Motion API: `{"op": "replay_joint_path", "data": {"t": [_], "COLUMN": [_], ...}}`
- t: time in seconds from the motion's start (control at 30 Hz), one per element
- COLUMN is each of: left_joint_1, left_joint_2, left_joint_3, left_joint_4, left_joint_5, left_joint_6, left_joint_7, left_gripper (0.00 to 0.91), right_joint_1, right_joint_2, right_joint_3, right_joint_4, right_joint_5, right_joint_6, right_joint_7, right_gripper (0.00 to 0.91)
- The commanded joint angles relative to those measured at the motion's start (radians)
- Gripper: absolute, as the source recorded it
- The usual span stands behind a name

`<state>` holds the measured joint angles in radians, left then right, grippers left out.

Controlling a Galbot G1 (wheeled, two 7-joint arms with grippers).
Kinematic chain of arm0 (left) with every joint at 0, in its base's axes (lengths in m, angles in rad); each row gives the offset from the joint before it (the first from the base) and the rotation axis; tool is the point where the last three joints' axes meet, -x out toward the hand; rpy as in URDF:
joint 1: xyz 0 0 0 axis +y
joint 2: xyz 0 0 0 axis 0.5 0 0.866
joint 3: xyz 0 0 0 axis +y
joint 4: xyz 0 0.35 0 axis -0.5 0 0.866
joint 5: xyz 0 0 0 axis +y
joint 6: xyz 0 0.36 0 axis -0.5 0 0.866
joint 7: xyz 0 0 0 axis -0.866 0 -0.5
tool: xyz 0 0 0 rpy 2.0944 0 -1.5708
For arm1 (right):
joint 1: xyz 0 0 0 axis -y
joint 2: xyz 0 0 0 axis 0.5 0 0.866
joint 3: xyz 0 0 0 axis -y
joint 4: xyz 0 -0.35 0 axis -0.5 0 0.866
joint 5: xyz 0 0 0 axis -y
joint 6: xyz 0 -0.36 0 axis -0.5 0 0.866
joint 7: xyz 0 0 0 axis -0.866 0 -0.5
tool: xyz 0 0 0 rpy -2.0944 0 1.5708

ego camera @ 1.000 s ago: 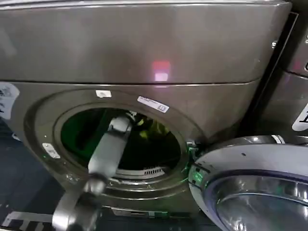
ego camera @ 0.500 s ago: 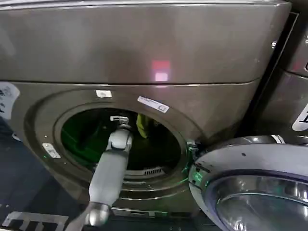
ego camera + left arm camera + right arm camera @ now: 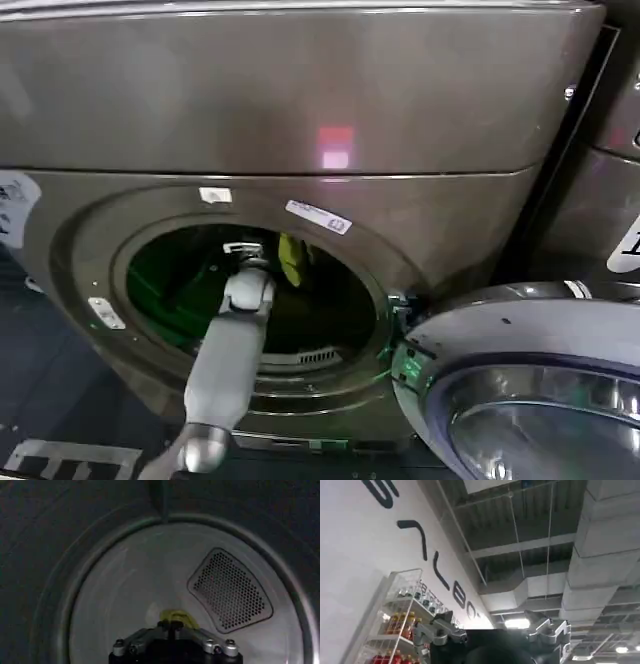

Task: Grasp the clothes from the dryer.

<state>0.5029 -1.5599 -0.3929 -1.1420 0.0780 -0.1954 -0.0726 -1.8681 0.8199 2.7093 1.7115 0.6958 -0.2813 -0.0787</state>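
The dryer [image 3: 300, 100] stands in front of me with its round porthole open. My left arm reaches through the mouth into the steel drum. The left gripper [image 3: 170, 625] is well inside, its fingers pressed together, and a fold of the yellow-green clothes [image 3: 175, 615] sticks out just past the tips. From the head view the clothes [image 3: 291, 258] hang high in the drum, beside the left gripper [image 3: 266, 252]. My right gripper [image 3: 492, 630] is parked away from the machine, pointing up at a ceiling, with its fingers spread wide and nothing between them.
The dryer's door [image 3: 520, 380] hangs open at the lower right, close to the mouth. A like machine [image 3: 612, 200] stands to the right. The drum's pale back wall [image 3: 140, 580] carries a perforated vent [image 3: 230, 592].
The left arm drew back a little and raised its gripper inside the drum. The clothes shifted a little to the left and upward along with the gripper.
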Motion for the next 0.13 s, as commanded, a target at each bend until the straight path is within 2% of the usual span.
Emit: {"op": "replay_joint_path", "data": {"t": [0.03, 0.13], "left_joint_1": [0.003, -0.002], "left_joint_2": [0.002, 0.001], "left_joint_3": [-0.002, -0.002], "left_joint_4": [-0.004, -0.004], "left_joint_5": [-0.003, -0.007], "left_joint_6": [-0.003, 0.000], "left_joint_7": [-0.004, -0.001], "left_gripper": [0.000, 0.000], "right_joint_1": [-0.001, -0.002], "right_joint_2": [-0.001, 0.000], "right_joint_3": [0.003, 0.005], "right_joint_4": [0.001, -0.001], "right_joint_5": [-0.002, -0.005], "right_joint_6": [-0.005, -0.006], "right_joint_7": [-0.005, -0.007], "right_gripper": [0.907, 0.907]}}
